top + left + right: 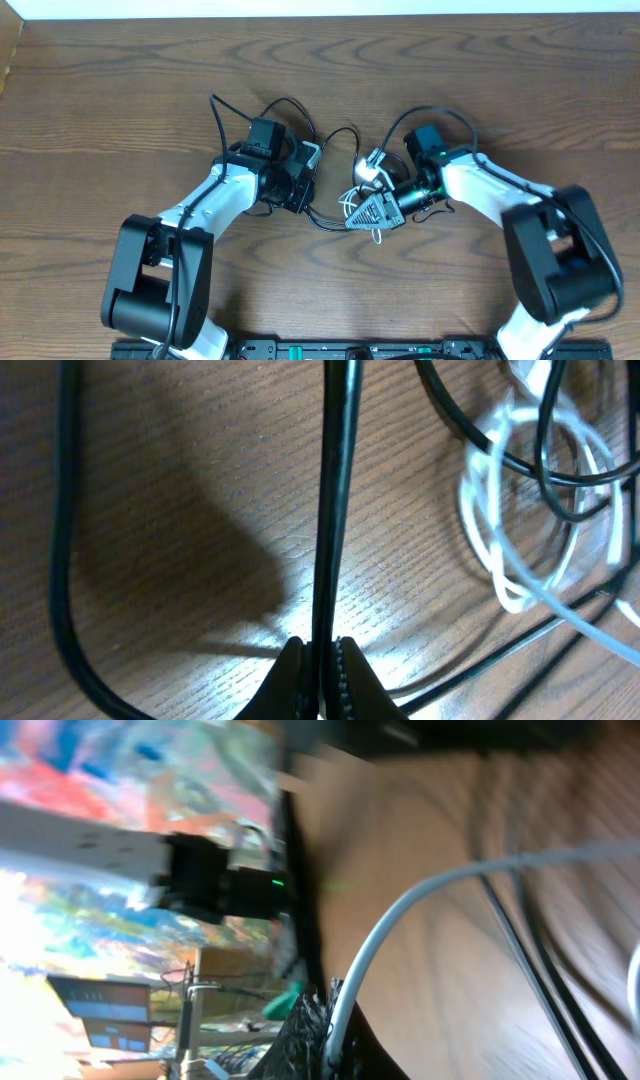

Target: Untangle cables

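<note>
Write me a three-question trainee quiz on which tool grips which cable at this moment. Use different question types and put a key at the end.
1. True or false: the left tool is shut on the black cable.
2. Choose one: what does the right tool pinch? A) the white cable B) the black cable C) nothing
3. Fill the gap: in the left wrist view, the white cable's loops lie on the picture's ____ side of the gripped black cable.

Key: 1 true; 2 A; 3 right.
</note>
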`<state>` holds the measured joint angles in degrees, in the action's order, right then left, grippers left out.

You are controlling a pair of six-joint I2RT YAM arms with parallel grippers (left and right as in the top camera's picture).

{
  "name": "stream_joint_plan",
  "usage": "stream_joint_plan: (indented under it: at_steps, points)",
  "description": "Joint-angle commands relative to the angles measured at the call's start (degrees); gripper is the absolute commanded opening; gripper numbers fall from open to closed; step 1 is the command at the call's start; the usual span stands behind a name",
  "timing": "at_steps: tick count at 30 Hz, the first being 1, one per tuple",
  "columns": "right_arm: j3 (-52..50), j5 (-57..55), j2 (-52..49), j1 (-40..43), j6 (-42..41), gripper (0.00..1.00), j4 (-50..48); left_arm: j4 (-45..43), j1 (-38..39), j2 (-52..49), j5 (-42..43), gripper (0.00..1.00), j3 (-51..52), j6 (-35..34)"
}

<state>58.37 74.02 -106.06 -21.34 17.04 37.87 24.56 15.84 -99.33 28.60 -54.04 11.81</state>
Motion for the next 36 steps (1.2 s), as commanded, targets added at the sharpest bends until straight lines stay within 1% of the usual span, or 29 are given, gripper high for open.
stream_joint_plan:
  at_steps: [1,4,6,8,13,16,20,24,28,31,36]
  points:
    - [0.7,7.6,5.6,1.3,1.3,0.01,-0.4,0.0,-0.2,0.1,0.3,0.08,-0.6,-0.3]
    - [1.0,7.6,10.3,2.6,-3.1,0.01,-2.8,-0.2,-0.2,0.1,0.3,0.08,-0.6,-0.3]
    - [1.1,7.6,14.2,3.7,-7.4,0.01,-6.2,-0.4,-0.2,0.1,0.3,0.08,-0.6,-0.3]
    - [1.2,7.5,17.9,4.9,-12.8,0.01,-11.0,-0.4,-0.2,0.1,0.3,0.08,-0.6,-0.3]
    - [1.2,5.9,26.5,7.5,-28.8,0.01,-27.7,-0.4,-0.2,0.1,0.3,0.08,-0.6,-0.3]
    - [1.2,2.5,30.0,8.7,-35.2,0.01,-35.6,-0.4,-0.2,0.1,0.3,0.08,-0.6,-0.3]
    - [1.2,-2.8,32.7,10.2,-41.3,0.01,-42.6,-0.4,-0.2,0.1,0.3,0.08,-0.6,-0.3]
    - [1.2,-9.1,33.0,10.7,-50.9,0.01,-49.6,-0.5,-0.2,0.1,0.3,0.08,-0.6,-0.3]
    - [1.2,-17.0,33.0,10.6,-58.9,0.01,-54.2,-1.0,-0.2,0.1,0.3,0.08,-0.6,-0.3]
    - [1.2,-21.7,33.0,10.7,-60.6,0.01,-55.9,-1.1,-0.2,0.1,0.3,0.07,-0.5,-0.2]
    - [1.2,-27.5,33.0,11.2,-60.7,0.01,-56.3,-1.1,-0.2,0.1,-0.9,0.08,-0.3,-0.3]
